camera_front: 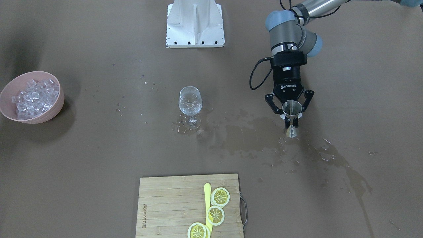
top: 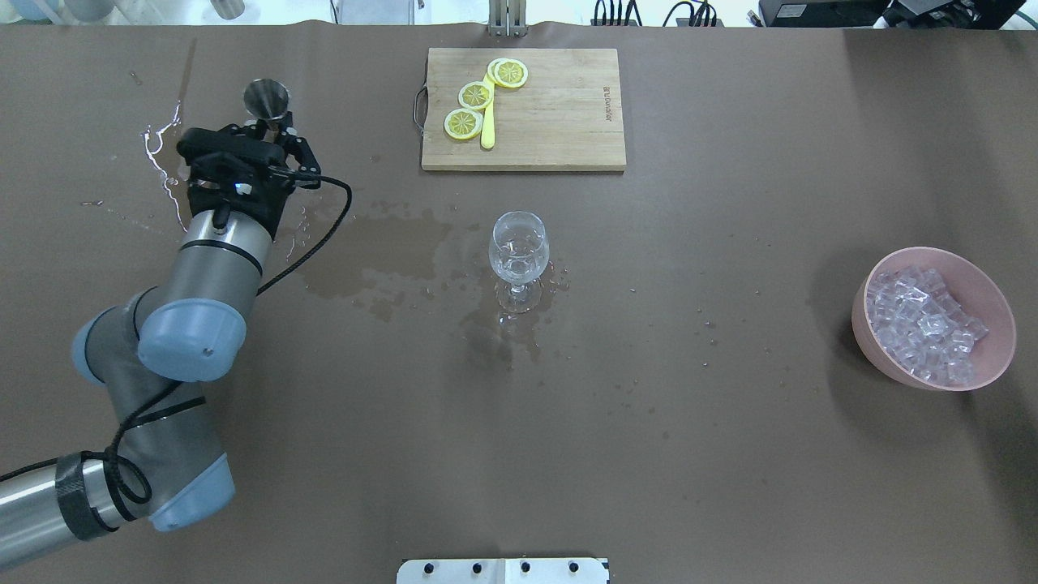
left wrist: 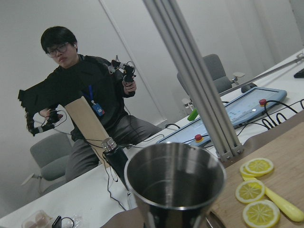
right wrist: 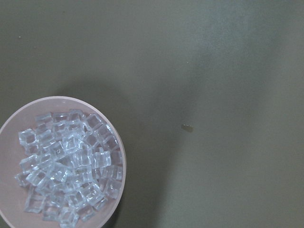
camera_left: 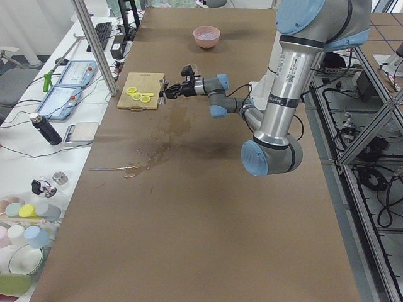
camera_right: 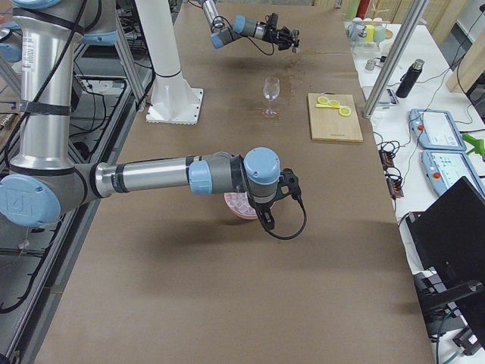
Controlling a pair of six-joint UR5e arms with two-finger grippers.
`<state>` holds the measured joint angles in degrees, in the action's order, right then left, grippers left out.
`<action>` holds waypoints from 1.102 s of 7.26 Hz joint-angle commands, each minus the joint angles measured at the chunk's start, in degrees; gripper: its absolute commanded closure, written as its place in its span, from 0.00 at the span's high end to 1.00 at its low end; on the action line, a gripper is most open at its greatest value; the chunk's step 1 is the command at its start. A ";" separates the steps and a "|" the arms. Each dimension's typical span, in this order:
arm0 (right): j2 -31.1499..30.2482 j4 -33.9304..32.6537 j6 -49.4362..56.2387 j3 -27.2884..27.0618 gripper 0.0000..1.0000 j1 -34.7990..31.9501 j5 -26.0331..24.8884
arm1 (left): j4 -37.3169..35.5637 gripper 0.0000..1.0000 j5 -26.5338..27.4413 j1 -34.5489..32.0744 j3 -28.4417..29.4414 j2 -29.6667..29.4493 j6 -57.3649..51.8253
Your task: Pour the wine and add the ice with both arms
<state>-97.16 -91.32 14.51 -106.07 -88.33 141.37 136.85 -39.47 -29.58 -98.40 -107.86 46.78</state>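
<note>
My left gripper (camera_front: 290, 115) is shut on a steel jigger (camera_front: 292, 109), held upright well above the wet table; the jigger (left wrist: 175, 183) fills the left wrist view. A clear stemmed glass (top: 518, 247) stands mid-table, apart from it. The ice (top: 920, 324) lies heaped in a pink bowl (top: 859, 302) at the table's right end, and the ice (right wrist: 71, 166) also shows below the right wrist camera. My right gripper (camera_right: 261, 210) hovers over that bowl; it is open. No wine shows plainly.
A wooden cutting board (top: 559, 122) with three lemon slices (top: 476, 95) and a yellow knife lies at the far edge. Wet spill patches (top: 381, 251) spread between the glass and the left gripper. The white robot base (camera_front: 195, 24) stands at the near edge. A person sits beyond the table.
</note>
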 commanded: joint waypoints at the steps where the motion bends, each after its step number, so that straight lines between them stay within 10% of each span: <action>1: 0.30 0.09 -0.10 -0.28 1.00 0.00 -1.01 | 0.35 0.00 -8.36 -5.72 0.57 5.09 13.47; 4: 0.30 0.09 -0.01 -1.07 1.00 0.00 -1.09 | 2.26 0.00 -23.78 -14.26 8.87 4.94 15.71; 8: 0.30 0.09 -0.10 -1.42 1.00 0.00 -0.92 | 19.07 0.00 -24.25 -15.85 23.92 5.55 11.84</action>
<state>-96.86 -91.23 14.42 -107.42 -88.33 140.35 153.82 -63.51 -44.89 -78.35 -102.55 59.32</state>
